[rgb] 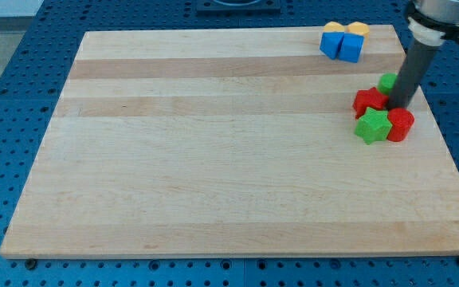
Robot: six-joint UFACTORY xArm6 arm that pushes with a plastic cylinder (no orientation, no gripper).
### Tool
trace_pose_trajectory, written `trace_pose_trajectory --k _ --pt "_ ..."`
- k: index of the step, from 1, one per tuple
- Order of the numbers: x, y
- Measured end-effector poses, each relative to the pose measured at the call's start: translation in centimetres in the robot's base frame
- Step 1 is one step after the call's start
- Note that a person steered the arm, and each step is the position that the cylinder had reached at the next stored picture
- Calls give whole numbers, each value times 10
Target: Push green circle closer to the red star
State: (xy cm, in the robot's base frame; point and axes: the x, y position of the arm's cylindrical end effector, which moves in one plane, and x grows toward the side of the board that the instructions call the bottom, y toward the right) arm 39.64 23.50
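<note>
Eight blocks sit on the wooden surface [213, 159]: two blue ones [341, 45] and two yellow ones [347, 29] bunched at the view's top right, and lower down two red and two green. My tip [398, 108], a bare rod with no gripper to spread or press, stands among that lower group, partly hiding the green circle [386, 81] just above it. The red star [369, 101] lies touching at the tip's left, with the green star [373, 126] and a red rounded block [401, 125] just below.

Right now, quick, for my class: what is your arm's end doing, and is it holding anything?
No gripper: my tip holds nothing and sits among the red star, green circle and red block.
</note>
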Motion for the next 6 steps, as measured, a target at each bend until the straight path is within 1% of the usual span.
trace_pose_trajectory --k 1,3,4,5,6 --pt "-11 -8" --pt "-14 63" --pt "-39 69" --pt "-61 60" --pt "-63 27"
